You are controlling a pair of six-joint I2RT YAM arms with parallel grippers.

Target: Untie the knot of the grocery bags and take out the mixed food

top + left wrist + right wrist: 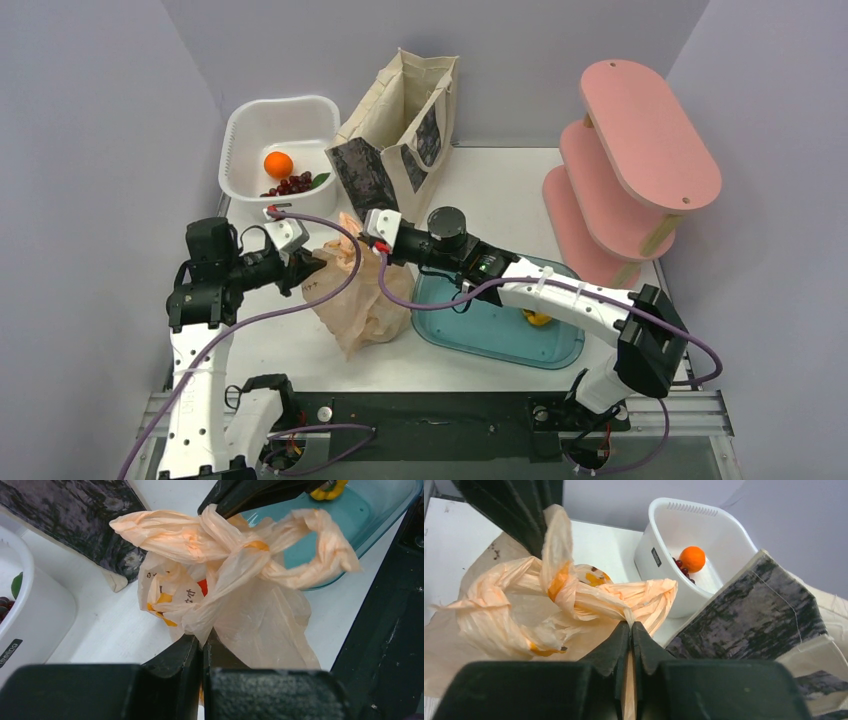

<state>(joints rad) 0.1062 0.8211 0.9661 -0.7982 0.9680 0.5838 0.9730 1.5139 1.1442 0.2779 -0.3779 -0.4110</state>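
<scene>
**Desk:** What's on your screen, starting at the left?

**Me:** At the back left I have a white tub [232, 140] holding an orange [278, 164] and some dark red berries [293, 185]. In front of it my left gripper [204, 642] is clenched on a fold of the plastic bag [362, 310], pinching the thin film just below the tied part.

**Desk:** And the bag itself?

**Me:** It sits on the table [480, 190] between my two arms, in front of the canvas tote [395, 130] and just beside the tray. The knot [251, 546] is tied, with a twisted loop of handle sticking out to either side. I see yellow and red patches at the film, but I cannot tell whether they are print or contents.

**Desk:** The tote?

**Me:** It stands upright with its mouth open, just right of the tub. I cannot see inside it.

**Desk:** Your right side?

**Me:** My right gripper [630, 627] is pinched shut on the bag's plastic near the knot, opposite the left one. Right of the bag lies a teal tray [470, 335] with a yellow pepper [538, 319] in it. A pink three-tier shelf [640, 150] stands at the far right.
</scene>
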